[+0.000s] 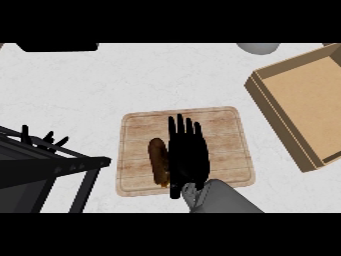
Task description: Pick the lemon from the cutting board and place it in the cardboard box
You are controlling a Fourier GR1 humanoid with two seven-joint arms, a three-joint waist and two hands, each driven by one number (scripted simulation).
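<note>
The right hand (188, 155) is spread flat, holding nothing, over the cutting board (225, 131) at centre, the lemon (158, 161) just beside it. The left hand (46, 140) rests open at left.

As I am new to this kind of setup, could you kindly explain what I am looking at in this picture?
This one picture looks steeply down from the robot's head at a white kitchen counter. The grey forearm rising from the bottom ends in its black right hand, fingers straight, spread over a wooden cutting board. Beside the hand on the board lies the lemon, looking brownish here. Nothing is held. The left hand rests open at the left, by a black rack. An open cardboard box stands at the right.
</note>
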